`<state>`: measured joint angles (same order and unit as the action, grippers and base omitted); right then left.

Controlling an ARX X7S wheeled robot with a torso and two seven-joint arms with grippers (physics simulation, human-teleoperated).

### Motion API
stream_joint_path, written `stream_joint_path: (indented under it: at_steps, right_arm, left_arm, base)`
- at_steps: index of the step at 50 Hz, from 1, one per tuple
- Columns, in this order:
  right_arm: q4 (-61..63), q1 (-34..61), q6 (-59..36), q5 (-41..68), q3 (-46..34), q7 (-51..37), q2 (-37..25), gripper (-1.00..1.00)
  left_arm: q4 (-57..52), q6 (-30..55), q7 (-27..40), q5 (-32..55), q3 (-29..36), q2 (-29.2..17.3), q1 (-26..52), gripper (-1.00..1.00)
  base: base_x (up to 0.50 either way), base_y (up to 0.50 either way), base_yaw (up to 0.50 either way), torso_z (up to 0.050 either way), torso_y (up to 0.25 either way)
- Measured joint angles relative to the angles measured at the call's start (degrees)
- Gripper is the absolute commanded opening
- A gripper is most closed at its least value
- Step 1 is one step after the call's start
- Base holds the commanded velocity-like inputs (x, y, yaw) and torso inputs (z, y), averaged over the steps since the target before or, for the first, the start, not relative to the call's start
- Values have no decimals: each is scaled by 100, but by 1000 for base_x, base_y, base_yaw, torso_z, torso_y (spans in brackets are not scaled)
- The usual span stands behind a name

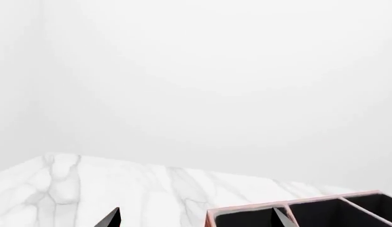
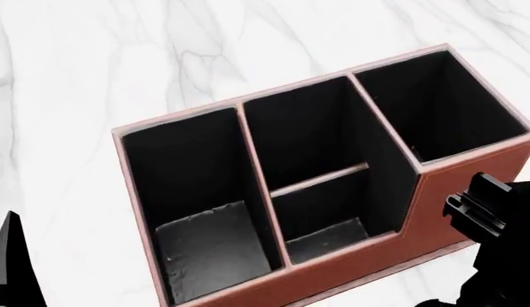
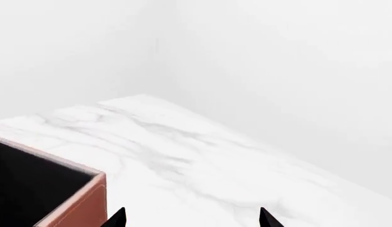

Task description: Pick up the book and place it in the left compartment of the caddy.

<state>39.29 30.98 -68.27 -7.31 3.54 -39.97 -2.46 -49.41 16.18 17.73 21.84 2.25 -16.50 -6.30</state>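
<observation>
The book shows in no view. The reddish-brown caddy (image 2: 436, 185) with black lining fills the head view. Its left compartment (image 2: 209, 249), the long undivided slot with a dark grey floor, is empty. My left gripper (image 1: 196, 220) is open and empty, with one fingertip over the caddy's rim (image 1: 246, 209) and the other over marble. One of its fingers (image 2: 11, 256) shows left of the caddy. My right gripper (image 3: 192, 220) is open and empty, beside the caddy's corner (image 3: 79, 205). Part of the right arm (image 2: 482, 208) sits by the caddy's raised end.
The caddy stands on a white marble tabletop (image 2: 94, 70). Two small slots (image 2: 321, 192) split by a low partition lie in the middle, and the taller square slot (image 2: 436, 109) is at the right. The table's far edge (image 1: 158, 166) meets a plain white background.
</observation>
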Motion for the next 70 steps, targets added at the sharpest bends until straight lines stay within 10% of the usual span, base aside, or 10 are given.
stream_joint_path:
  at_steps: [70]
  right_arm:
    - [-977,149,883,4166,1301,-4806,208,100]
  left_arm:
    - [-8,-79,468,463,-48,-238,54,100]
  base:
    - [0,0,0,0,0]
